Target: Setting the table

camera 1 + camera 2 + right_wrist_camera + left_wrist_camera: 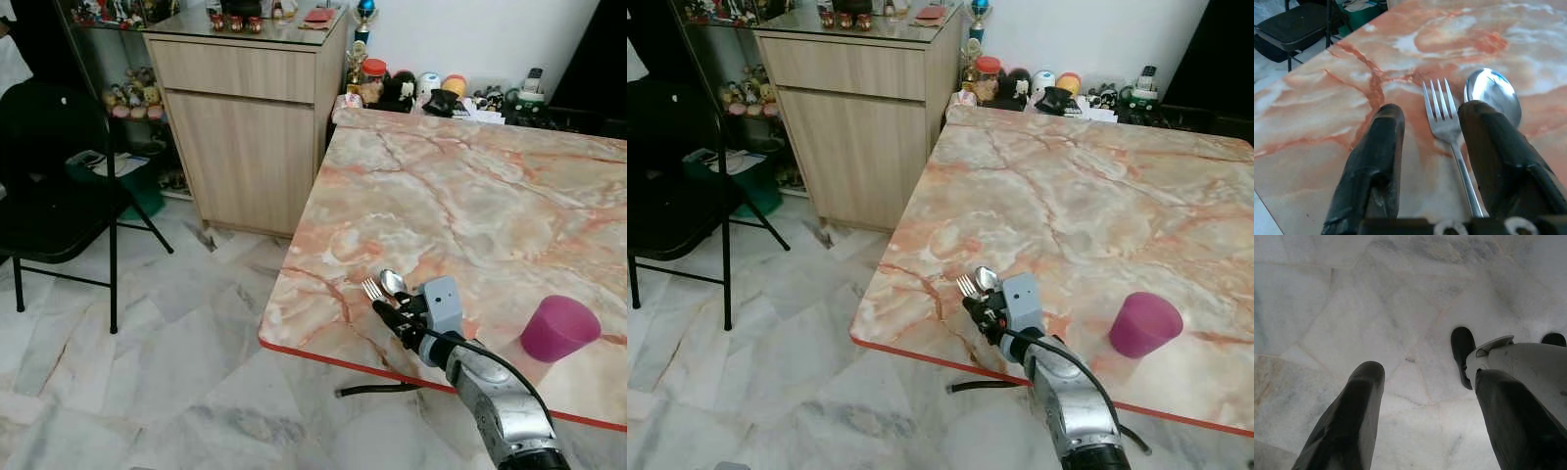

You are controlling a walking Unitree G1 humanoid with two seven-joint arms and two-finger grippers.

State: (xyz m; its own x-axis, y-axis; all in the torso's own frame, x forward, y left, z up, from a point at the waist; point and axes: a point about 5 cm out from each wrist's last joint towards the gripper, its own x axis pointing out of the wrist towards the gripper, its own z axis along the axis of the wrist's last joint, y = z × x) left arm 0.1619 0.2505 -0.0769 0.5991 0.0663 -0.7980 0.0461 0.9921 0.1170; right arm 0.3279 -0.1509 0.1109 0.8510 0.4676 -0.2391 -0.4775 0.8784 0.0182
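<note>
Right gripper [1427, 147]: over the marble table [470, 186] near its front edge, fingers apart around the fork [1447, 125].
Spoon [1493, 93]: beside the fork, handle hidden behind one finger.
Pink cup [558, 328]: upright, nearby.
Left gripper [1425, 401]: spread above the floor [1327, 308].

The silver right arm carries a black cable, a grey wrist box and a black-fingered right gripper [384, 308].
</note>
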